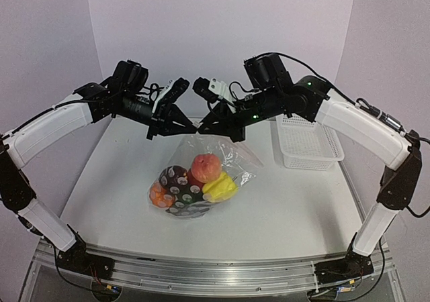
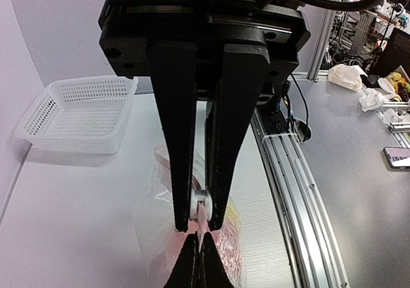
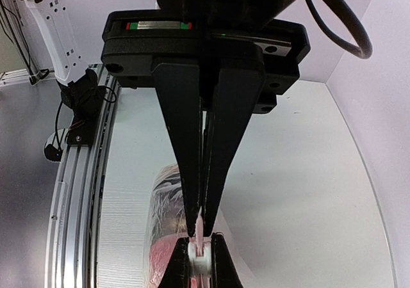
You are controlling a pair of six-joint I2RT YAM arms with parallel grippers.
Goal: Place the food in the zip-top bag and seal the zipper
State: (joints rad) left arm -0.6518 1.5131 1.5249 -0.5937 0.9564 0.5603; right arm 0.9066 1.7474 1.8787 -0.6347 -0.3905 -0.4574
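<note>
While both black-and-white robot arms reach inward from the two sides of the pale desk, their end effectors meet tip to tip above its middle. The left end effector has its two black fingers closed on the bag's small white zipper slider, pinching it near the fingertips. The right end effector faces it from the opposite side, its fingers likewise closed on the zipper strip, just beside the left one's grip. In each wrist view the other arm's fingertips appear at the bottom edge, clamped on the zipper. Below them hangs a clear, flexible plastic zip-top bag printed with white dots, its mouth edge raised to the fingers and its lower part resting on the desk. Inside lie the small toy foods: a peach-red fruit on top, a yellow piece to its right, a dark purple one to its left, and an orange one at the bag's left end. A white perforated plastic basket sits well apart at the far right.
</note>
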